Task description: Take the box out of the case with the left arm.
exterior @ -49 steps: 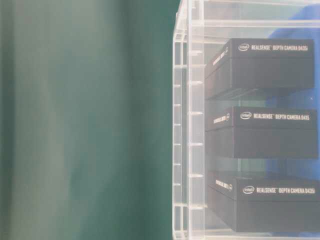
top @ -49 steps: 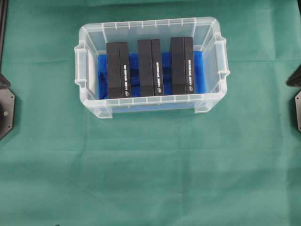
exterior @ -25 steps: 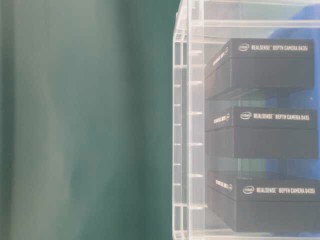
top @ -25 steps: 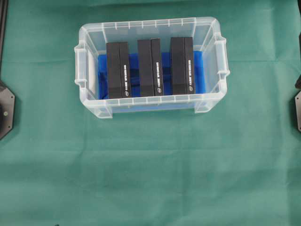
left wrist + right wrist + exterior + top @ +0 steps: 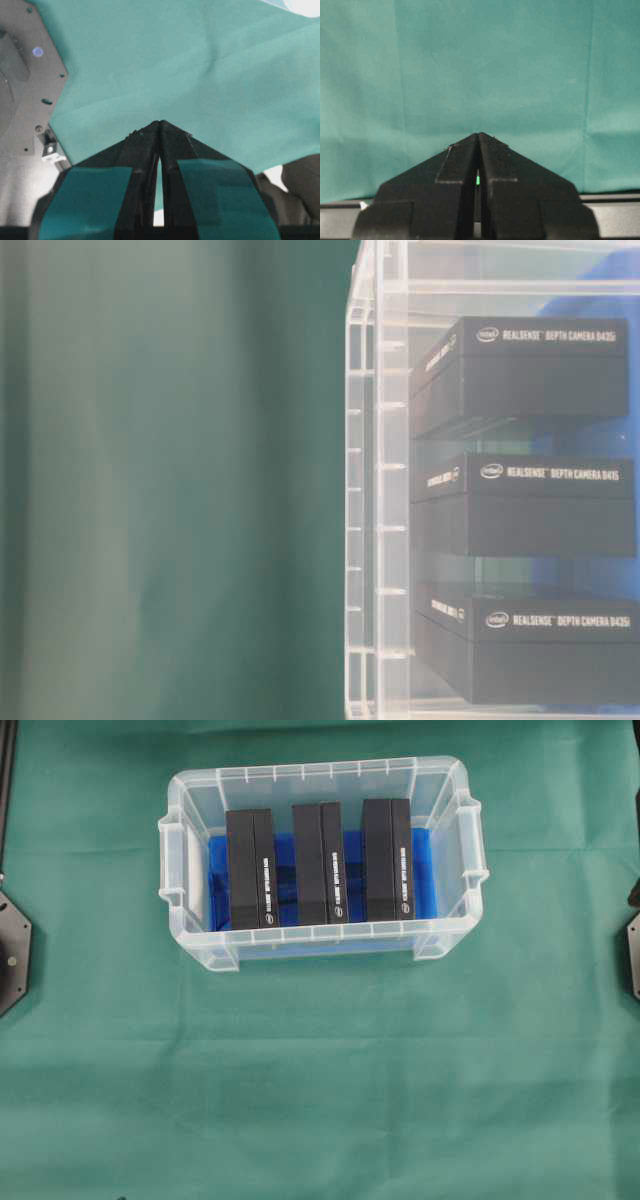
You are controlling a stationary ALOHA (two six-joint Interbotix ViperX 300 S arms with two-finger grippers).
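Observation:
The case (image 5: 320,771) is a clear plastic bin with blue lining, standing at the back middle of the green cloth. Three black boxes stand side by side in it: left (image 5: 250,868), middle (image 5: 320,863) and right (image 5: 387,860). Through the case wall (image 5: 365,490) the table-level view shows the same boxes with white lettering (image 5: 540,370). Neither gripper shows in the overhead view. In the left wrist view my left gripper (image 5: 160,123), with teal pads (image 5: 90,200), is shut and empty above bare cloth. In the right wrist view my right gripper (image 5: 478,134) is shut and empty above cloth.
The black arm bases sit at the left edge (image 5: 12,950) and right edge (image 5: 632,955) of the overhead view. A grey metal base plate (image 5: 25,75) fills the left of the left wrist view. Green cloth (image 5: 320,1070) covers the table in front of the case.
The black arm parts that showed at both side edges of the overhead view have drawn back, the left one out of view. The case and boxes have not moved.

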